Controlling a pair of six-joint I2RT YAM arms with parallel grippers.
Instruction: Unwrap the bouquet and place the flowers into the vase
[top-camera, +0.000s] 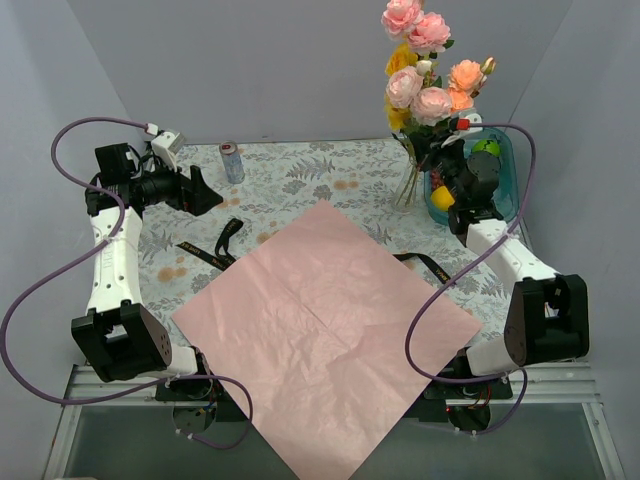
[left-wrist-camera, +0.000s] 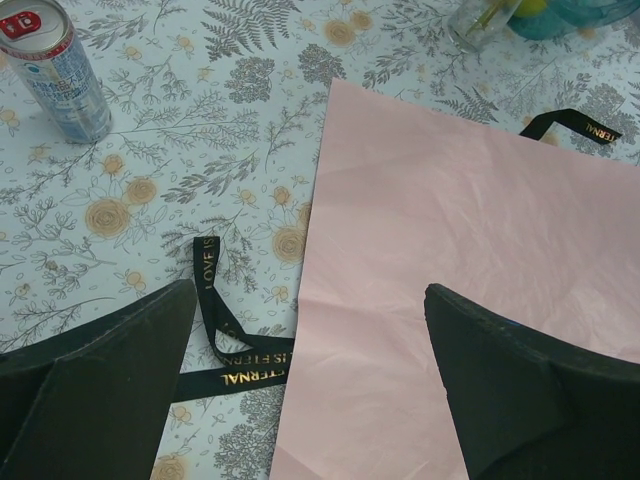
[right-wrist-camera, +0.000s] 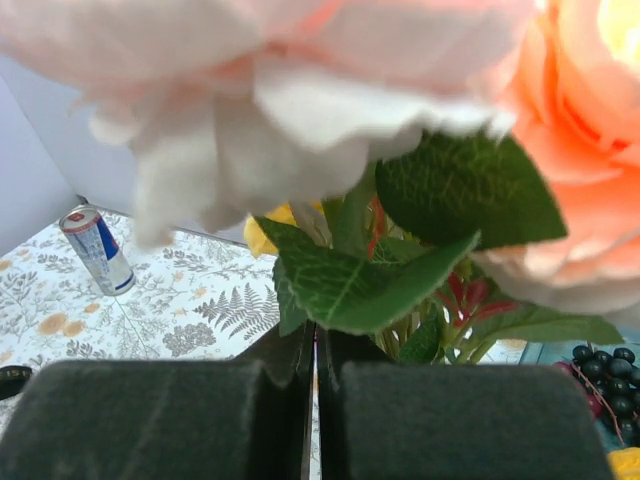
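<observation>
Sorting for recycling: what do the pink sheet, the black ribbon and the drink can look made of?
Pink sheet: thin matte paper, judging by its fold creases and wrinkles. Black ribbon: probably satin-like fabric, limp loops, gold printed lettering. Drink can: likely aluminium, glossy printed wall, rimmed top.

Soft, even brightness all round, only faint shadows on the table (top-camera: 300, 180), though the flowers (right-wrist-camera: 300, 90) crowding the right wrist lens are badly blurred.

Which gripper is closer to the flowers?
Right. The right gripper sits among the flowers, below their blooms; the left gripper hangs across the table, near the black ribbon.
</observation>
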